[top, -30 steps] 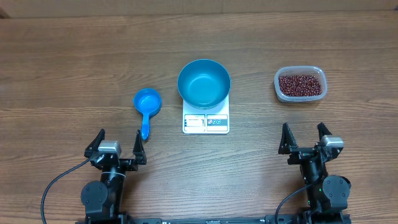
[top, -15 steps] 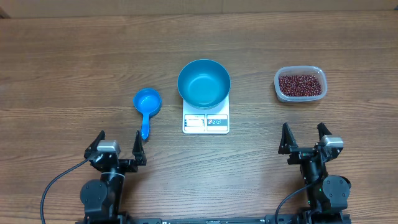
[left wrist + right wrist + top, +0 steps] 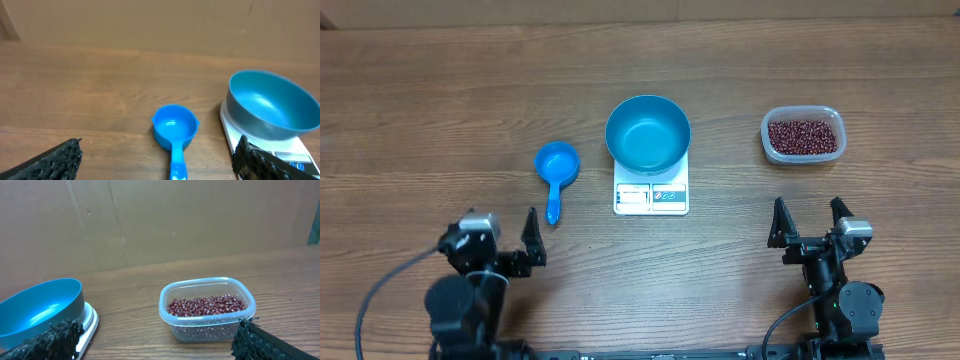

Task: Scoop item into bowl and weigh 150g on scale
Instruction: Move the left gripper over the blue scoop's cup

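both the left tool [image 3: 490,228] and right tool [image 3: 808,215] gape wide, empty; bowl [image 3: 648,132] on scale [image 3: 651,197] seems bare.

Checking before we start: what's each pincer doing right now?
Left pincer: open, holding nothing.
Right pincer: open, holding nothing.

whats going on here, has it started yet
Nothing is held yet. The bowl sits empty on the scale. The beans are all in the tub; the scoop lies empty left of the scale. The left gripper and right gripper sit near the table's front edge, fingers open.
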